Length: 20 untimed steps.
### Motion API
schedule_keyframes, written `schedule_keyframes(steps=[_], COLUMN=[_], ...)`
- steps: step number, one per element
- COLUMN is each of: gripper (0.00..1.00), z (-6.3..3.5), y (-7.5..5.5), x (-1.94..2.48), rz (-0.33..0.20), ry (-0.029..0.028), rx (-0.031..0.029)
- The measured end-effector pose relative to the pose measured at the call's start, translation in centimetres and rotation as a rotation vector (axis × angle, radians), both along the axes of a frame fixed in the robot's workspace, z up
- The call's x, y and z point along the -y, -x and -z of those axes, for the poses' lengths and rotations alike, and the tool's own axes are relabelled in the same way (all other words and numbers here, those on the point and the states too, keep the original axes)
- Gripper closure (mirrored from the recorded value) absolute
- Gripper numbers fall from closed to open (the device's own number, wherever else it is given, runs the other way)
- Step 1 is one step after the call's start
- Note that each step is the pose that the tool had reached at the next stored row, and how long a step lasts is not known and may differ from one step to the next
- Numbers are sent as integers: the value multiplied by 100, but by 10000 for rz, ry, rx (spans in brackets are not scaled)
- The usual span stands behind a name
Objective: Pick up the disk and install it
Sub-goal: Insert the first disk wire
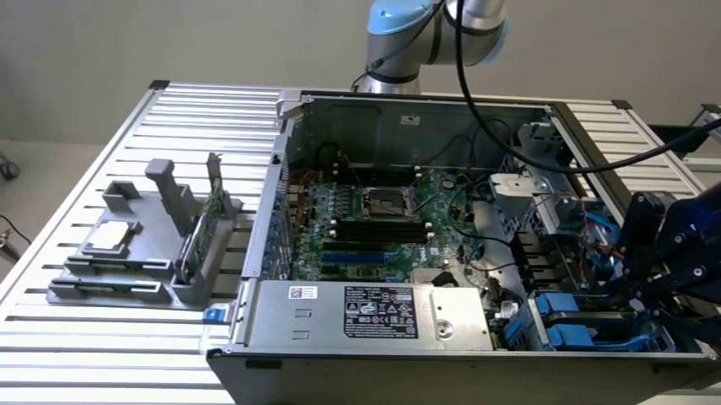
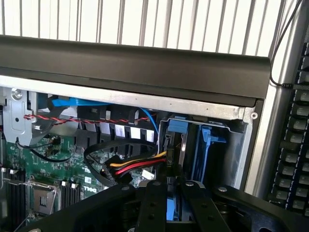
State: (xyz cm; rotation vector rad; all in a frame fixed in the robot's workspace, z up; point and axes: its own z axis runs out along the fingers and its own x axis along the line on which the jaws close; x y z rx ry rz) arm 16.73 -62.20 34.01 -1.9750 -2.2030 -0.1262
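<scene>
In the exterior view, an open computer case (image 1: 451,228) lay on a slatted table (image 1: 101,169), with the green main board (image 1: 372,211) in its middle and a grey power box (image 1: 372,312) along its near edge. The gripper (image 1: 676,253) sat at the right edge of the frame, hanging over the case's lower right corner. Just below and left of it, the disk (image 1: 569,321) stood in the drive bay, marked by its blue rails. A grey holder rack (image 1: 147,245) sat well apart at the left of the frame. A black cable (image 1: 496,126) ran down from the arm across the case.

In the wrist view, the gripper (image 2: 169,203) filled the bottom centre, its two dark fingers (image 2: 153,203) standing close together. Something blue showed in the narrow gap between them, though I could not tell whether they clenched it or merely stood over it. The disk (image 2: 193,150) lay directly ahead of the fingers, just beyond their tips, its long axis running away from them into the bay. Open room was tight: the case wall (image 2: 145,67) crossed above, a bundle of red and yellow wires (image 2: 137,166) touched the bay's left side, and a metal edge (image 2: 251,145) closed the right.
</scene>
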Motion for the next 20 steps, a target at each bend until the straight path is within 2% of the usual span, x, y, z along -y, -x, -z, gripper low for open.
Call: schedule_keyframes(steps=[8, 20], gripper=[83, 83], z=[2, 16], y=[-5, -4], x=[-34, -36], rz=[264, 586], ry=[0, 1], rx=[4, 13])
